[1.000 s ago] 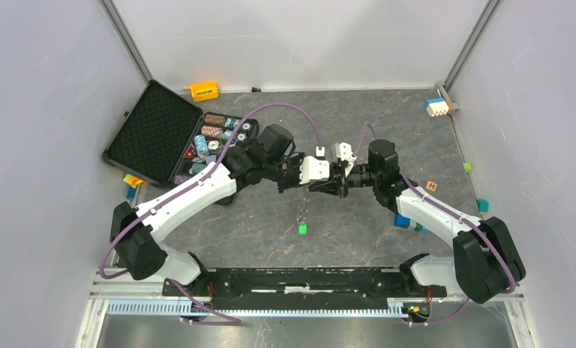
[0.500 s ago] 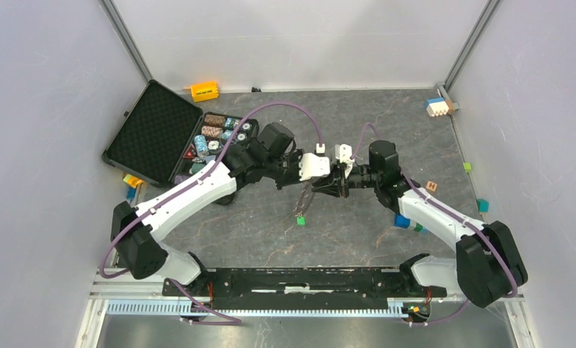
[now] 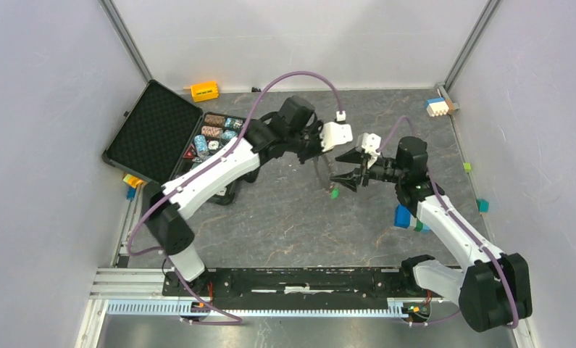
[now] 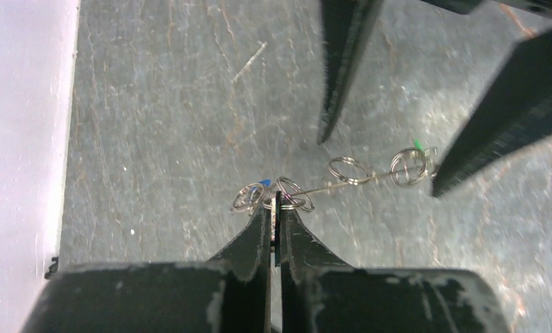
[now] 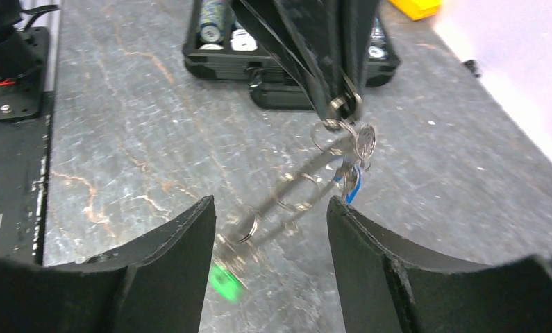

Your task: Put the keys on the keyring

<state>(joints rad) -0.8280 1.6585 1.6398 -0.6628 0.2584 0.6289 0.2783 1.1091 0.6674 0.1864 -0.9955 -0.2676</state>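
The left gripper (image 4: 274, 202) is pinched shut on the top ring of the keyring (image 4: 348, 171), a blue key (image 4: 264, 183) right by its tips. The right gripper (image 5: 269, 205) is open, a finger on each side of the hanging rings, green key (image 5: 223, 282) just past one finger. The rings may be swinging, so a grab could miss or knock them loose

green key (image 5: 224, 283) blurred, blue key (image 5: 348, 186) — perhaps half-hidden

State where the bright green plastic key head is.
Top view, near the centre: the green key head dangles from the steel ring chain pinched by the left claw, just past the lower finger of the open right claw.
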